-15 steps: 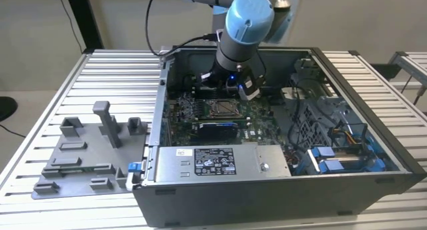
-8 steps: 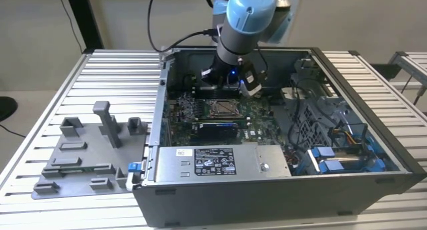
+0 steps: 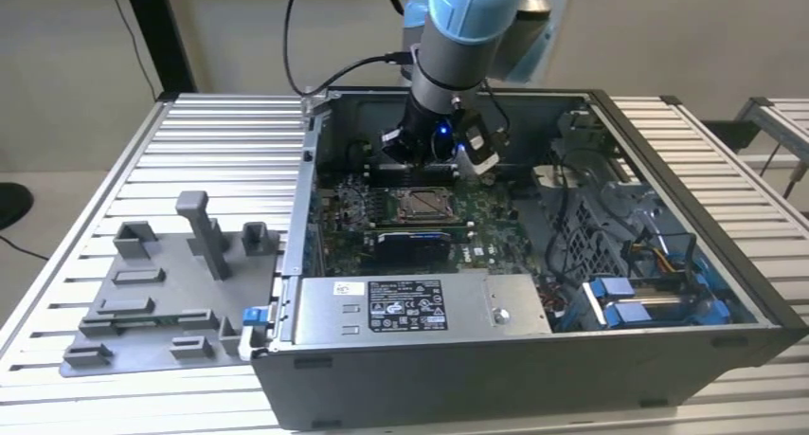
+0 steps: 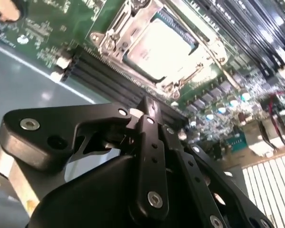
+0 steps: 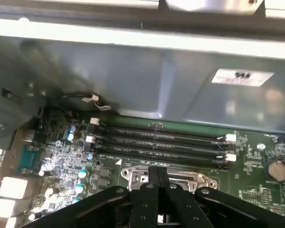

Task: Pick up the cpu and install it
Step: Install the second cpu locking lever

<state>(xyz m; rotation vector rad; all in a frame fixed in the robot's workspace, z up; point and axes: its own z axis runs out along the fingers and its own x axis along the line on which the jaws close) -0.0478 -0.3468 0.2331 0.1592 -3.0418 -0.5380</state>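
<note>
The cpu (image 4: 164, 46), a flat square chip with a pale silver top, lies inside the metal socket frame (image 4: 115, 35) on the green motherboard. The exterior view shows the cpu (image 3: 422, 205) in the middle of the open computer case. My gripper (image 3: 439, 172) hangs just above the board, a little behind the socket. In both wrist views its black fingers (image 4: 149, 124) press together with nothing between them. The gripper (image 5: 157, 183) covers part of the socket frame (image 5: 204, 180) in the first wrist view.
A silver power supply box (image 3: 411, 307) with a white label fills the case's near side. Blue drive brackets (image 3: 645, 298) and cables sit at the exterior view's right. A grey fixture tray (image 3: 158, 293) stands on the slatted table at the left. Memory slots (image 5: 161, 141) run beside the socket.
</note>
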